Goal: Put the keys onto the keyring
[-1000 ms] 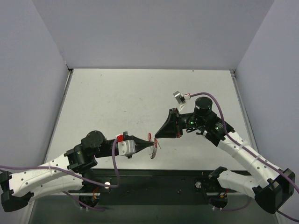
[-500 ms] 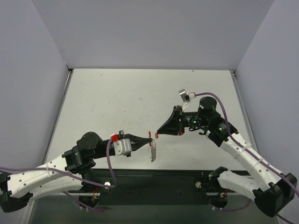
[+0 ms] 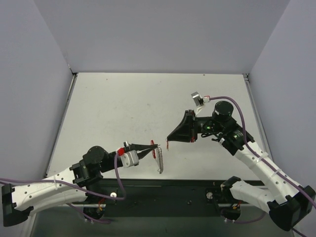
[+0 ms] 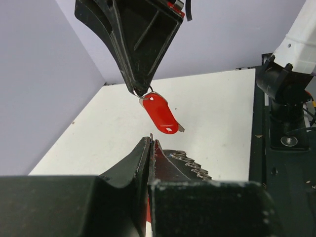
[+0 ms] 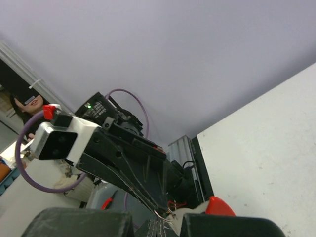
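My left gripper point(image 3: 157, 144) point(image 4: 151, 139) is shut on the keyring point(image 3: 159, 159). Its silver chain point(image 4: 191, 161) hangs beside the right finger, and a little red shows between the jaws. My right gripper point(image 3: 168, 140) point(image 4: 143, 93) is shut on a thin wire loop. From that loop dangles a key point(image 4: 159, 112) point(image 3: 168, 145) with a flat red body, a hole and a short silver tip. The key hangs just above and beyond my left fingertips, apart from them. In the right wrist view the left gripper's tip point(image 5: 161, 212) points at my right gripper point(image 5: 159, 228), with the key's red edge point(image 5: 219, 206) beside it.
Both grippers hover over the near middle of the white table point(image 3: 123, 108). Grey walls close it in at the left, back and right. A black base rail point(image 3: 197, 190) runs along the near edge.
My left gripper has drawn slightly left with the keyring, the chain swinging under it. The right gripper has shifted slightly right, so the two tips stand a little farther apart.
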Available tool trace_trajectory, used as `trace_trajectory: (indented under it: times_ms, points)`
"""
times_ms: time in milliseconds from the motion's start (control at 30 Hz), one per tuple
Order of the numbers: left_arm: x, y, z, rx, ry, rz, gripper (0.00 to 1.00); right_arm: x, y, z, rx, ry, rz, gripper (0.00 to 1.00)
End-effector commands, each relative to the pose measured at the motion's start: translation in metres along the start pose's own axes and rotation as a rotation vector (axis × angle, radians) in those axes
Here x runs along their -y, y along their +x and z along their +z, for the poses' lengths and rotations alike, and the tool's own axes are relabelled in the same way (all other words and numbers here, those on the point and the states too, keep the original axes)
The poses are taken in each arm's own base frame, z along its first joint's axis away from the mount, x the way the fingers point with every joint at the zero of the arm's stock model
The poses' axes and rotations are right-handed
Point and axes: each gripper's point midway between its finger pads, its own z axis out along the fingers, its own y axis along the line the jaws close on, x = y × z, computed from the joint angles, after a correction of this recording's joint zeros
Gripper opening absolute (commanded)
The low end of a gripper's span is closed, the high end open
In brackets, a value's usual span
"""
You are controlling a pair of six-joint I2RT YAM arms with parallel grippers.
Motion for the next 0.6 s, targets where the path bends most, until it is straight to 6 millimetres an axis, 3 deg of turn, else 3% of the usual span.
trace_trajectory:
  times_ms: [0, 367, 567]
  points:
    - [-0.015, -0.040, 0.003, 0.173, -0.061, 0.074, 0.00, -0.036, -0.026, 0.002, 0.054, -0.127, -0.116, 0.00]
    - [-0.023, -0.054, 0.003, 0.288, -0.121, 0.096, 0.00, -0.038, -0.030, 0.008, 0.049, -0.153, -0.113, 0.00]
    - [-0.019, -0.052, 0.011, 0.290, -0.100, 0.094, 0.00, -0.039, -0.036, 0.009, 0.073, -0.154, -0.110, 0.00]
